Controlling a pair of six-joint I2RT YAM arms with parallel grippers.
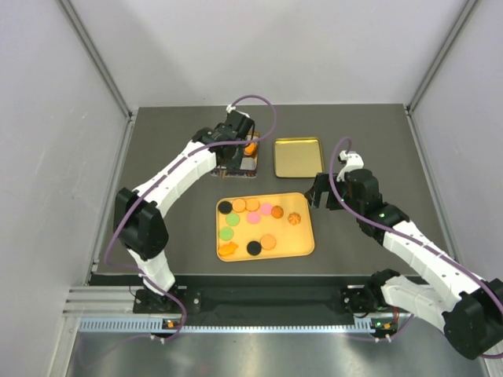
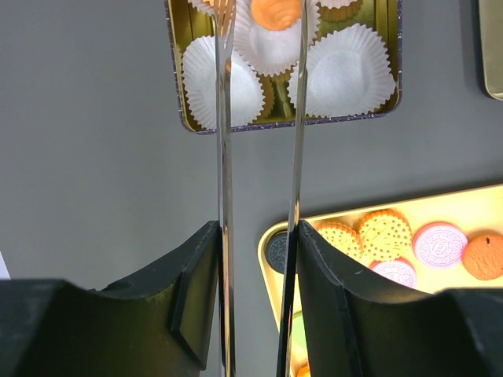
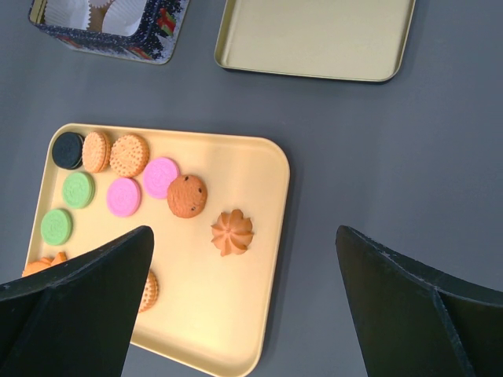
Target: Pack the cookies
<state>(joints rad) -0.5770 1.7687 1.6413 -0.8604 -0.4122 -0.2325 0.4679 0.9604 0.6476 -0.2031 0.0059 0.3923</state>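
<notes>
A: Where do the cookies lie?
B: Most sit on the yellow tray, crowded toward its left edge. One orange cookie rests in a paper cup inside the tin, near the far edge of the table.
A: And the left gripper?
B: It clamps a pair of tongs; their tips stand apart on either side of that orange cookie.
A: The right gripper?
B: Spread wide, holding nothing, above the tray's right edge.

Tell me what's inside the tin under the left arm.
White paper cups line the tin; one holds an orange cookie. The tongs cover strips of it, and its far part is out of the wrist view.
</notes>
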